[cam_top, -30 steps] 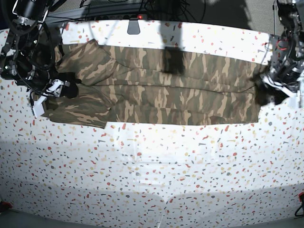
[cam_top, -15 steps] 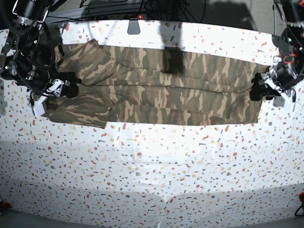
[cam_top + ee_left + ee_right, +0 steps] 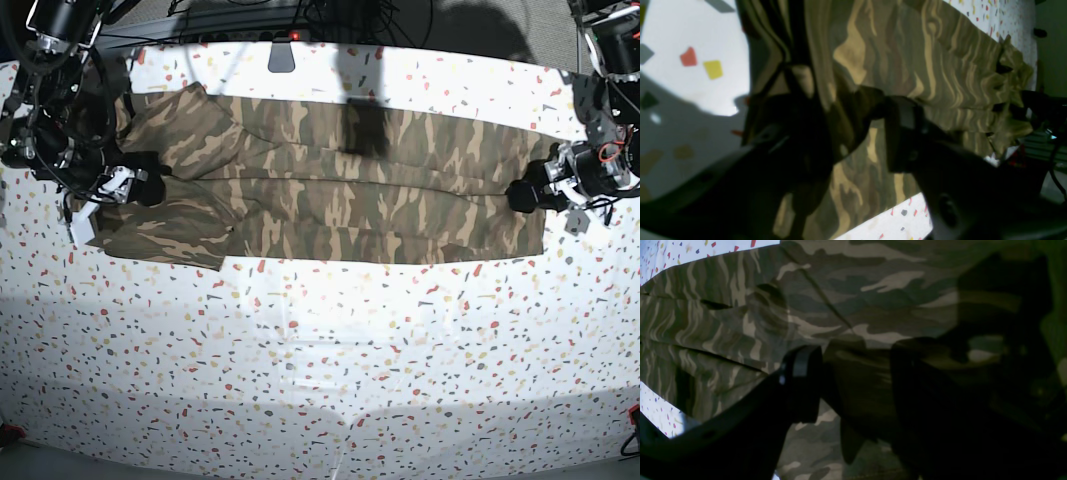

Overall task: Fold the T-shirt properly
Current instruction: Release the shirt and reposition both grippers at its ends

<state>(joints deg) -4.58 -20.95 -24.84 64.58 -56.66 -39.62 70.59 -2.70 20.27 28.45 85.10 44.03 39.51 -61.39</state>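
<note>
The camouflage T-shirt lies as a long folded strip across the far half of the table, sleeves bunched at the left end. My left gripper sits at the strip's right end. In the left wrist view the T-shirt lies below the left gripper, its fingers part open and closing. My right gripper is at the sleeve end. The right wrist view shows the right gripper part open over a dark fold of the T-shirt.
The white speckled table stretches toward the near edge. A grey mount with a red light stands at the back edge, with cables behind it. A dark shadow falls on the shirt's middle.
My left gripper has moved in from beyond the shirt's right end over its edge, and its jaws have narrowed. The right arm and the sleeve end have not moved.
</note>
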